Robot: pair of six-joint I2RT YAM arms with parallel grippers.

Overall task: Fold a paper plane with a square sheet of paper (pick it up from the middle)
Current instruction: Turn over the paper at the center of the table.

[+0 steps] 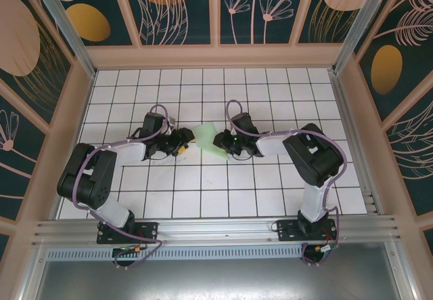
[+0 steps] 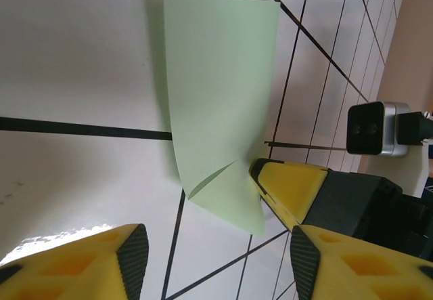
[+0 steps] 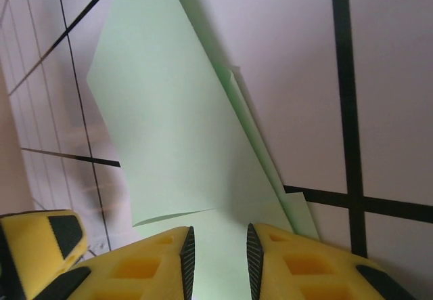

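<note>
Right gripper point(image 3: 218, 246) is part open over the partly folded pale mint-green paper sheet point(image 3: 169, 144); left gripper point(image 2: 216, 246) spread beside it, probably to crease.

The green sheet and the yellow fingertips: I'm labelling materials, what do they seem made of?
The green sheet: thin matte paper, judging by sharp creases and lifted edge. The yellow fingertips: likely moulded plastic, satin, with dark ribbed pads, possibly rubber.
</note>
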